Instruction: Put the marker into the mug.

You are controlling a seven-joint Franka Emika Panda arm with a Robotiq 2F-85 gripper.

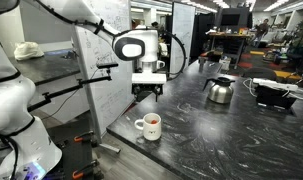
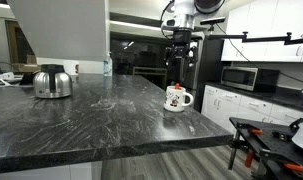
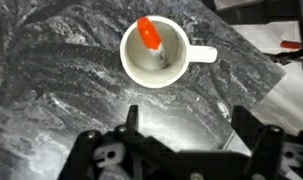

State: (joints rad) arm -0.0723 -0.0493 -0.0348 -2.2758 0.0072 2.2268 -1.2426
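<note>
One white mug (image 3: 167,68) stands upright on the dark, marbled worktop (image 3: 51,110). The marker (image 3: 151,40) is inside it, leaning against the inner wall with its red end uppermost, just above the rim. In the wrist view the mug's loop handle points to the right.

The fingers (image 3: 248,128) are spread wide apart with nothing between them. They show at the lower edge of the wrist view, clear of the mug and not touching it.

In both exterior views the arm (image 1: 134,46) hangs straight above the mug (image 1: 148,125), with open air between the black fingers (image 1: 142,93) and the rim. The marker's red end can be made out in both of these views, at the mug's rim.

The mug (image 2: 177,98) sits close to the worktop's (image 2: 91,125) edge, near a corner. A shiny steel kettle (image 1: 220,90) stands well apart from it, farther along the same surface; it is also seen in an exterior view (image 2: 53,82). A microwave (image 2: 241,77) rests on a separate counter behind the mug.
</note>
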